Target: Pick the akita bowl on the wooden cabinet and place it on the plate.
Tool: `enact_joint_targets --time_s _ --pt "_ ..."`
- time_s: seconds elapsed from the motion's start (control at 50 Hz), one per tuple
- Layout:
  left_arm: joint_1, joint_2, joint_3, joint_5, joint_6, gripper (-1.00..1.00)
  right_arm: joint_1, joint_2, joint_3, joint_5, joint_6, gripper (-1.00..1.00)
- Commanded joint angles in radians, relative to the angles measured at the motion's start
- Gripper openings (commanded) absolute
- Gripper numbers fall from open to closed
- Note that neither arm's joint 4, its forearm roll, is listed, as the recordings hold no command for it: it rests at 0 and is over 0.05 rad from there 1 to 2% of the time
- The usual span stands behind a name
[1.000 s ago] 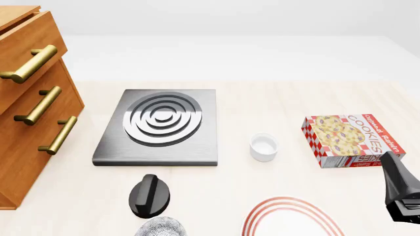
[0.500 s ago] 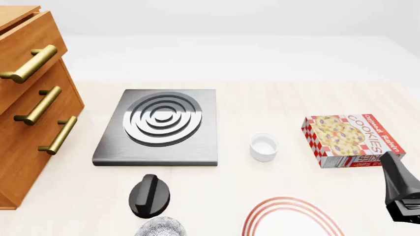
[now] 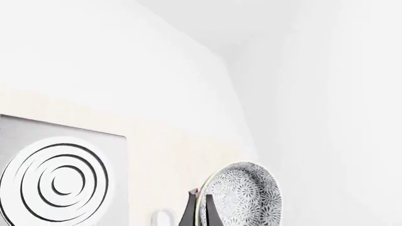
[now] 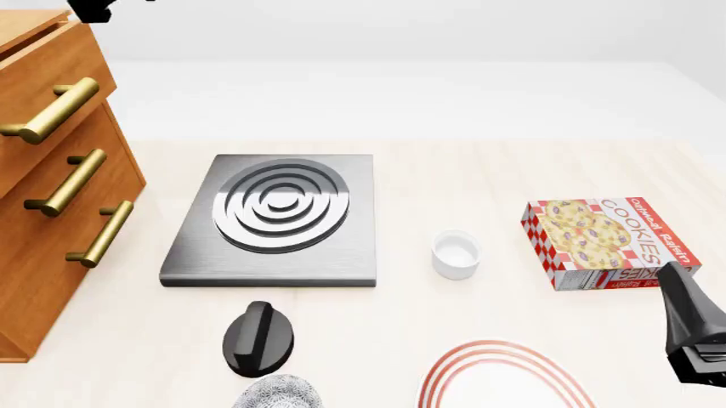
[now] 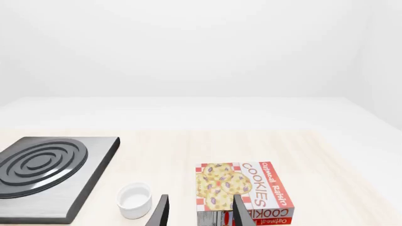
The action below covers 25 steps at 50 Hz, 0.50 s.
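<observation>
In the left wrist view my left gripper (image 3: 199, 209) is shut on the rim of the akita bowl (image 3: 245, 197). The bowl hangs tilted in the air, showing its lace-patterned inside, high above the table. The front view shows only a black part of the left arm (image 4: 97, 8), at the top edge above the wooden cabinet (image 4: 46, 195); the held bowl is out of that view. The plate (image 4: 505, 382), white with red rings, lies at the near edge. My right gripper (image 4: 686, 314) (image 5: 201, 209) hovers open and empty near the cookie box.
A grey stove slab (image 4: 278, 217) with silver rings lies mid-table. A small white cup (image 4: 456, 253) and a cookie box (image 4: 607, 242) stand to its right. A black rounded object (image 4: 258, 338) and a second patterned bowl (image 4: 278, 393) sit at the near edge, left of the plate.
A black part of the left arm has come into the front view's top left corner, above the cabinet. The right arm and the things on the table have not moved.
</observation>
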Motion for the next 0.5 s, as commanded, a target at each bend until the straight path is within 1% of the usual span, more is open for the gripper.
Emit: enact_joint_targets --time_s 0.02,0.22,0.5 --pt "-0.042 -0.002 0.015 0.019 0.037 -1.0 0.0 0.0 0.0 0.0 0.0 1.0" --pt "-0.055 -0.007 0.03 0.032 0.045 -1.0 0.0 0.0 0.0 0.0 0.0 1.0" --pt "-0.09 -0.015 0.098 0.031 0.041 -1.0 0.0 0.0 0.0 0.0 0.0 1.0"
